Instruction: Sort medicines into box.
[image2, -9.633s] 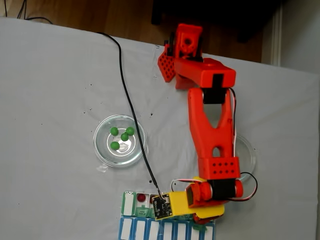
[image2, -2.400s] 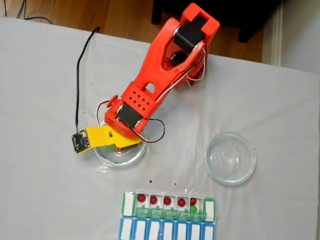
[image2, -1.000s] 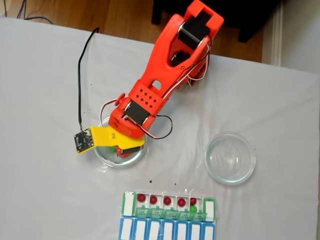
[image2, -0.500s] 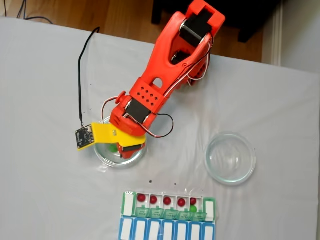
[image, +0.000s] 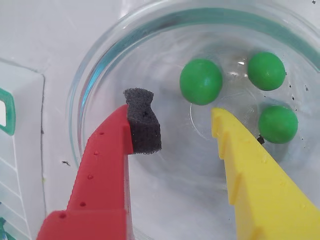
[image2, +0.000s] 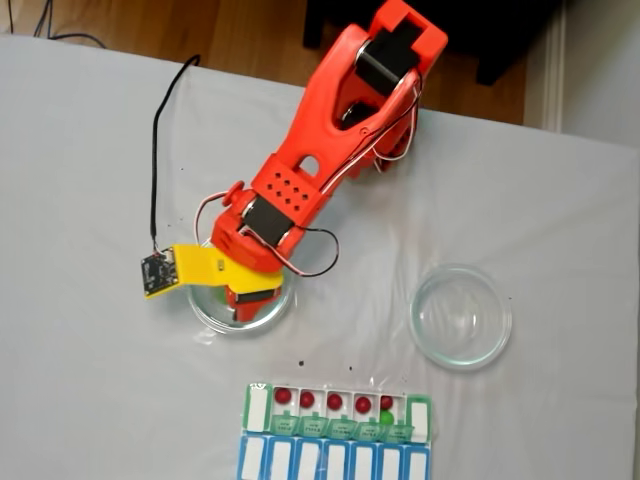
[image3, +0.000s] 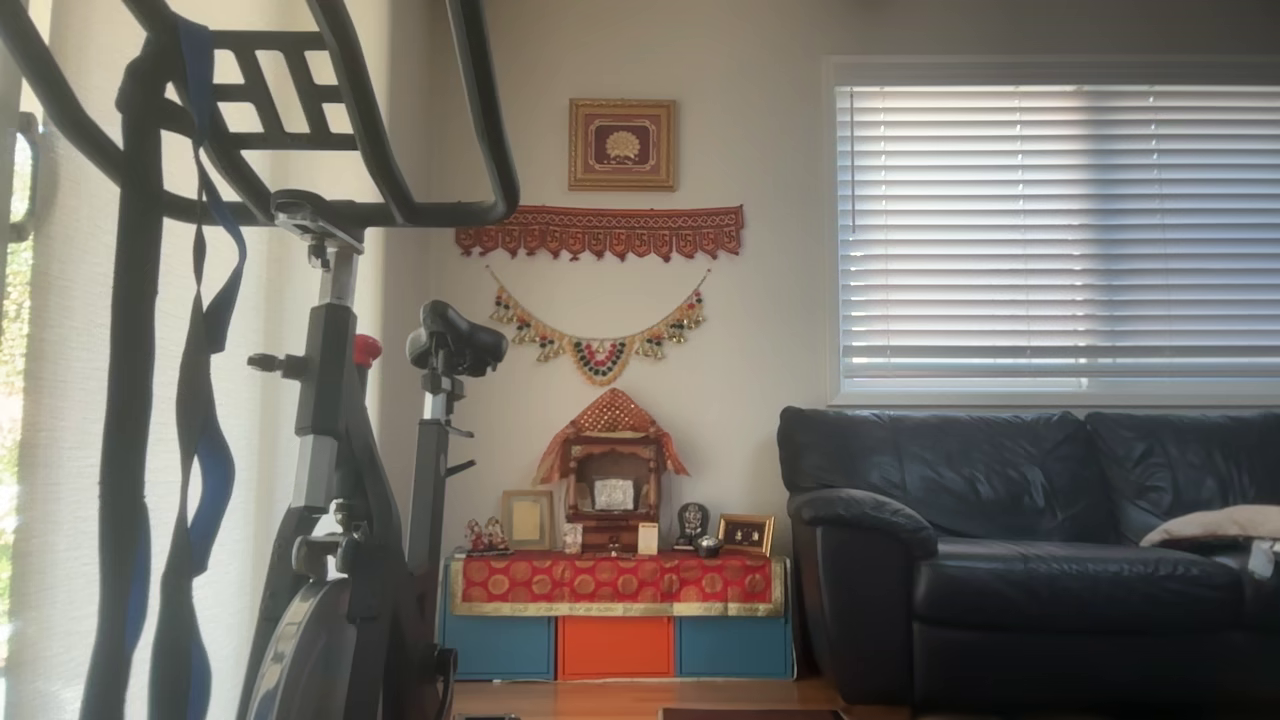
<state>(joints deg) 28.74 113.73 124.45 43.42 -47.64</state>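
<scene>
Over the glass dish (image2: 205, 305) at left of the fixed view, the arm has edged slightly up-left since half a second ago. Three green balls (image: 201, 81) lie just beyond the pincer (image: 182, 122), whose fingers stand apart, empty. Box (image2: 335, 412) sits at bottom centre.

Wrist close-up, fixed top-down, other faces room.

I see 2 clear round glass dishes (image2: 461, 316) on white cloth-covered table (image2: 90, 330), blue-lidded organizer row (image2: 333, 461) near edge; other view: black leather sofa (image3: 1030, 555) right, exercise bike (image3: 330, 480) left.
</scene>
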